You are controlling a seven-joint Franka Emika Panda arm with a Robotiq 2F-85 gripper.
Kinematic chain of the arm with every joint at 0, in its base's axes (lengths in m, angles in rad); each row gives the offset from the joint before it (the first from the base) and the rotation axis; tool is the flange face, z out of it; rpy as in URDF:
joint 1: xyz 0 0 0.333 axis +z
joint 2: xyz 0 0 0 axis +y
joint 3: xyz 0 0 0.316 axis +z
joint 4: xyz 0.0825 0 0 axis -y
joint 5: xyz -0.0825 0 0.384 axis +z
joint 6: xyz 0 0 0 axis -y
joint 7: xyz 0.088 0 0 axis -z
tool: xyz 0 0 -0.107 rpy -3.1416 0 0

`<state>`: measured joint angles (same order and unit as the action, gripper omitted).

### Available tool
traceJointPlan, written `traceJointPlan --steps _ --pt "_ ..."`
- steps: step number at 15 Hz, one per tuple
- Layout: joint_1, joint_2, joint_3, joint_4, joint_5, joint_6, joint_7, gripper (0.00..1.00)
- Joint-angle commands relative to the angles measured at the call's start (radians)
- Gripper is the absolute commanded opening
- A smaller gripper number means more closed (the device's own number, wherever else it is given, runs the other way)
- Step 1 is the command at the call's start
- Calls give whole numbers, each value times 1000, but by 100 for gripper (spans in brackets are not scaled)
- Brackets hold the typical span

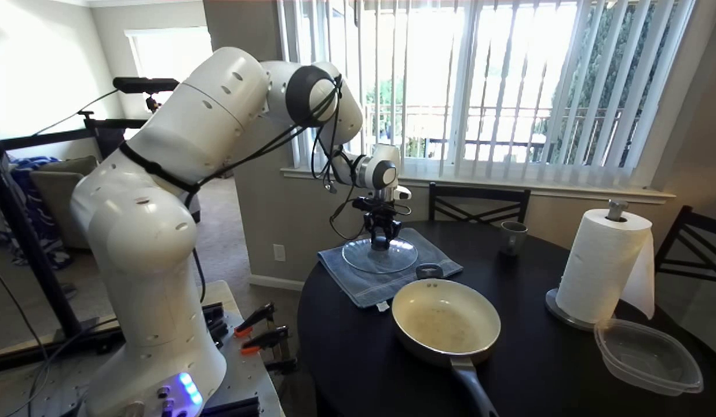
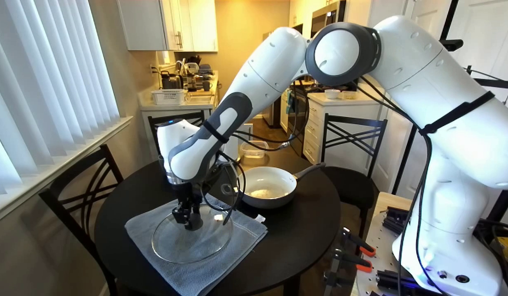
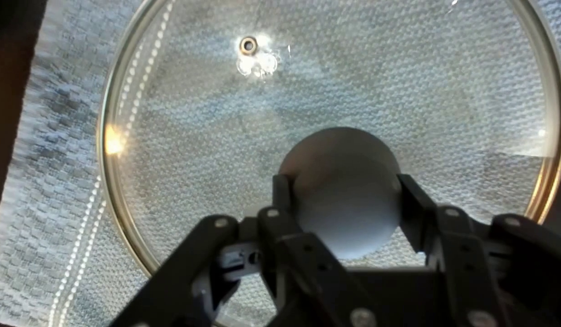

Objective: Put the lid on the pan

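The clear glass lid hangs from my gripper just above a folded blue-grey towel, and it also shows in an exterior view. In the wrist view the lid fills most of the picture, with its dark round knob between the fingers. My gripper has a finger against each side of the knob and looks shut on it. The gripper points down over the lid in both exterior views. The cream-inside pan stands uncovered beside the towel; it also shows in an exterior view. The wrist view does not show it.
The towel lies on the round dark table. A paper towel roll, a clear plastic container and a grey cup stand on the table. The pan's long handle points away from the towel. Chairs surround the table.
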<state>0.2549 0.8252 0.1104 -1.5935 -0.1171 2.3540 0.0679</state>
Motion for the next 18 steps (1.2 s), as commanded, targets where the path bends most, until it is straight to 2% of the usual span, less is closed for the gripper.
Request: traceJointPlan --steps 1,6,13,18 --pt "-15 -144 25 -94 41 -71 -11 33" --pt "-56 -289 9 -189 66 -142 -15 33" --pt "-217 -516 -23 -456 173 -71 -69 33" --pt "-302 -576 -73 -578 233 -35 -127 33"
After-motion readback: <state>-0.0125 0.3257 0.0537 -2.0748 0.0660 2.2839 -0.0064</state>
